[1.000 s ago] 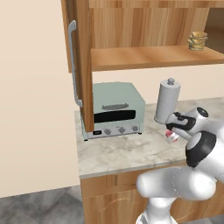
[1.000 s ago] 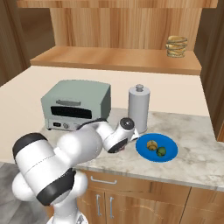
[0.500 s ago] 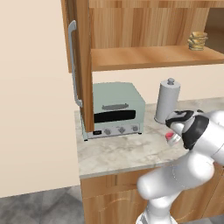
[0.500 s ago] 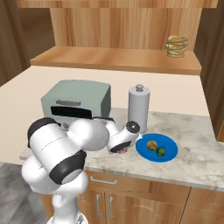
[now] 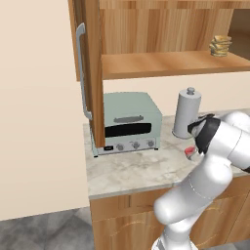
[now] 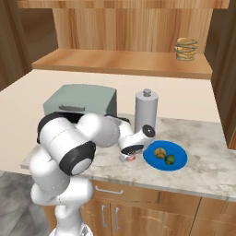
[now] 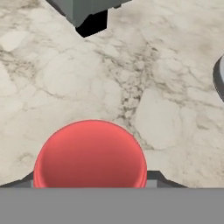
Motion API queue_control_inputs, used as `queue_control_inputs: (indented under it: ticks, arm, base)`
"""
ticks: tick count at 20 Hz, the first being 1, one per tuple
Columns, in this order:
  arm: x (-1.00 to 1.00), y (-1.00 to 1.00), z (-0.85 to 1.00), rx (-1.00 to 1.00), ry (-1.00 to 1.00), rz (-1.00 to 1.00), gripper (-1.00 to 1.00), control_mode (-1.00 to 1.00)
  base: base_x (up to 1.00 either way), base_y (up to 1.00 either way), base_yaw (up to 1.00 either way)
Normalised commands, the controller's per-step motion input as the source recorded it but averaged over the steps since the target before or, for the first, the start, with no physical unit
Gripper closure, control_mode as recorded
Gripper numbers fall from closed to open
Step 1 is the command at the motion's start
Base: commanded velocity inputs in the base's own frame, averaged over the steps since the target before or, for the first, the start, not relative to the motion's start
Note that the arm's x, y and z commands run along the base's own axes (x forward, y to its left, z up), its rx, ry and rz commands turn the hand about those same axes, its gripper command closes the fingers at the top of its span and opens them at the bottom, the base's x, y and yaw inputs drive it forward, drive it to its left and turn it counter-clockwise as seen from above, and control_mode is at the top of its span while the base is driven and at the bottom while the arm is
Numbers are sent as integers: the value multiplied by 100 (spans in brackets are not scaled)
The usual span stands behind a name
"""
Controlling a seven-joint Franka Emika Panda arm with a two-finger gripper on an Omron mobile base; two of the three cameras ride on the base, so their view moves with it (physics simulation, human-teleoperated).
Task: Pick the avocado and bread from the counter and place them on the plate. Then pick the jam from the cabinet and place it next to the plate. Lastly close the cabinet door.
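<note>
Jam (image 7: 90, 153) sits right at the tip of the gripper (image 6: 129, 156), low over the counter (image 6: 203, 170). It is a small red jar, round and smooth. From the hand view one dark finger (image 7: 158, 178) peeks out on each side of the jar, so the gripper seems to pinch it. I cannot tell if the jar touches the stone.

One blue plate (image 6: 179, 163) lies flat on the counter just beside the jar. It is round and shiny. Two things are on it: one tan, bumpy bread (image 6: 159, 152) and one dark green avocado (image 6: 170, 159), side by side.

The counter is pale stone with grey swirls. Behind the plate stands one tall steel canister (image 6: 146, 116) with a knob on top. One pale green toaster oven (image 5: 130, 124) sits at the other end.

Above, the brown wooden cabinet (image 5: 166, 63) is open. Its door (image 5: 89, 73) sticks out, with a long grey handle (image 5: 81, 70). One stack of tan discs (image 6: 186, 48) rests on the shelf.
</note>
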Motion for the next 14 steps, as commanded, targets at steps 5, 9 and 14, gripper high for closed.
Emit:
queue_control_inputs:
  ticks: [5, 9, 14]
  arm:
    - [-10, -12, -15, -4, -4, 6, -100, -100]
    - [-18, -17, -6, -3, -7, 3, -100, -100]
    - [-19, -2, -4, -7, -4, 1, -100, -100]
  base:
    - [0, 0, 0]
    - [0, 0, 0]
    - [0, 0, 0]
